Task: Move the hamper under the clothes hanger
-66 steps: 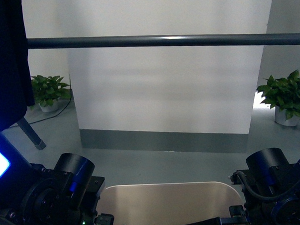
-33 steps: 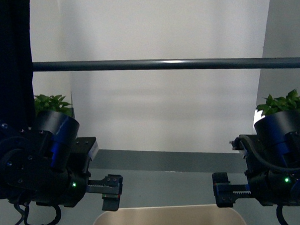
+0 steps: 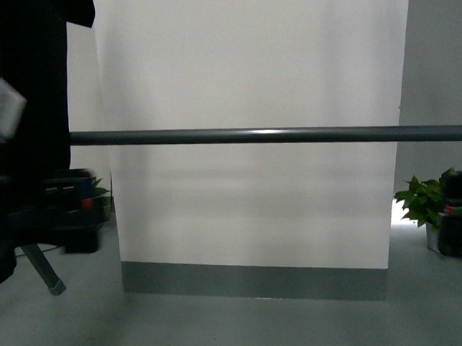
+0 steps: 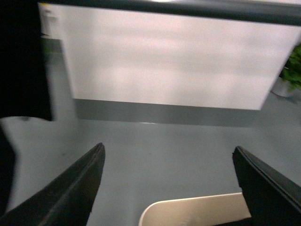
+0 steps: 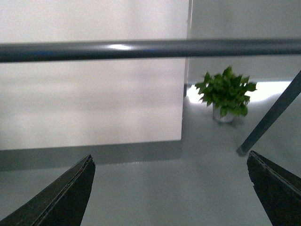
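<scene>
In the front view the clothes hanger (image 3: 268, 135) runs as a dark bar across mid-frame, before a white panel (image 3: 252, 126). The hamper (image 4: 195, 211) shows only in the left wrist view, its beige rim at bottom centre on the grey floor. The left hand (image 4: 171, 188) and right hand (image 5: 171, 193) both gape wide, holding nothing. A potted plant (image 5: 226, 92) sits at right.
</scene>
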Controlling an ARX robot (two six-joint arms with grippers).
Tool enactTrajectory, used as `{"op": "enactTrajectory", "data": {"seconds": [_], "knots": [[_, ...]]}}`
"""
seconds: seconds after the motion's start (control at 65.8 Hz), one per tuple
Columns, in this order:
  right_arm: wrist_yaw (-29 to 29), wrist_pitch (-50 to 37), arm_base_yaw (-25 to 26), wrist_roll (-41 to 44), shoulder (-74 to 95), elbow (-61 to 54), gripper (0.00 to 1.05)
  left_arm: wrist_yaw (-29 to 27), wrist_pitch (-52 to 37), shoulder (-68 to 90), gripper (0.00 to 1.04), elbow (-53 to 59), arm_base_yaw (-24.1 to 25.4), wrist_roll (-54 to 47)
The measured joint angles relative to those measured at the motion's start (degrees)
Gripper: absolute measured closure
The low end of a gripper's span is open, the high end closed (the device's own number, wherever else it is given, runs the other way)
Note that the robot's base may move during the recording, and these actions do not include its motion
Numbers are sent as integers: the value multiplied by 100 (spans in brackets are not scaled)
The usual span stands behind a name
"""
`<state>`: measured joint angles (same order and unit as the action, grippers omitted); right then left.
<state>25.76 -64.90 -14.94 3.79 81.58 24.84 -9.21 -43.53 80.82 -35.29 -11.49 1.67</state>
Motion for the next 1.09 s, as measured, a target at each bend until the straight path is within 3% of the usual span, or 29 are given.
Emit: {"op": "enactTrajectory", "data": {"seconds": [0.03, 0.076, 0.213, 0.228, 0.426, 0.563, 0.745, 0.928, 1.019, 1.095], "knots": [[13, -96, -146, 63, -337, -321, 9, -238, 251, -710, 34, 533, -57, -33], [-295, 713, -382, -20, -1108, -715, 17, -413, 706, -1650, 43, 1147, -116, -50], [-98, 2549, -1003, -210, -2968, -1554, 37, -243, 1086, -3069, 61, 2022, -66, -72], [-170, 2861, -1012, -227, -3397, -1714, 42, -170, 1097, -3362, 68, 2164, -9, -74], [-841, 3676, -323, -308, -4865, -2041, 79, 157, 1237, -4046, 102, 2645, 334, -85], [-1252, 4048, 101, -315, -5366, -2186, 103, 334, 1401, -4450, 101, 2872, 518, -94], [-1624, 4352, 487, -319, -5818, -2304, 102, 881, 1674, -4920, 101, 3073, 1064, -114], [-1906, 4483, 763, -319, -6133, -2455, 102, 927, 1926, -5318, 101, 3200, 1128, -120], [-2479, 4715, 1231, -317, -6382, -2455, 102, 925, 2072, -5512, 101, 3259, 1132, -122], [-2527, 4848, 1438, -321, -6551, -2455, 102, 922, 2212, -5709, 101, 3300, 1134, -127]]}}
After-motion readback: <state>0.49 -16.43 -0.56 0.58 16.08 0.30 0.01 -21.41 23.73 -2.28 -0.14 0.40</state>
